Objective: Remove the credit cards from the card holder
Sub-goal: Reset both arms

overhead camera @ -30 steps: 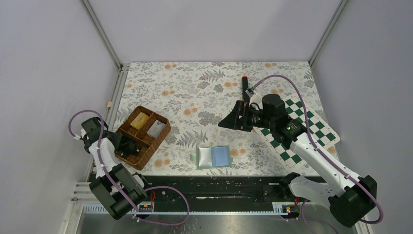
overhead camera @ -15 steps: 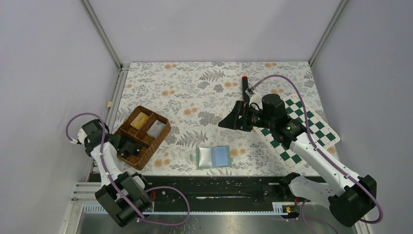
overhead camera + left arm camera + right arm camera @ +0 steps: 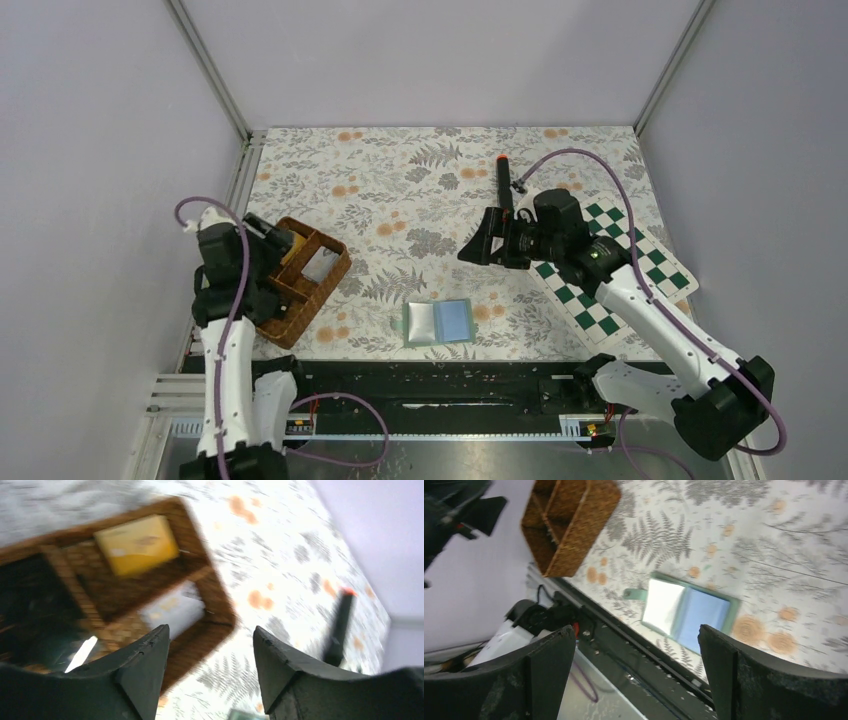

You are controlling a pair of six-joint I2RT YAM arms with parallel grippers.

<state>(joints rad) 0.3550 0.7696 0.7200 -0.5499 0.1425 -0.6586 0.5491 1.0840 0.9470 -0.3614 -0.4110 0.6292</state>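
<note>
Lying open at the near edge of the counter (image 3: 400, 180), middle: holder (image 3: 438, 322). Two cards (image 3: 172, 611) sat in the tray (image 3: 579, 540). Left pincer (image 3: 210, 630) and right pincer (image 3: 636, 630) gaped empty. Probably best: pin holder, slide any remaining card out flat.

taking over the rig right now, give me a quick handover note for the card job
left gripper: open, empty, raised above the wicker tray.
right gripper: open, empty, up over the table, looking down at the card holder.
card holder: lying open and flat by the table's near edge, neither arm touching it.
Done: one grey card lies in a tray compartment, next to the one with the yellowish card.
Left: I cannot tell whether any cards remain in the holder's pockets. Check them and pull out any that do.
</note>
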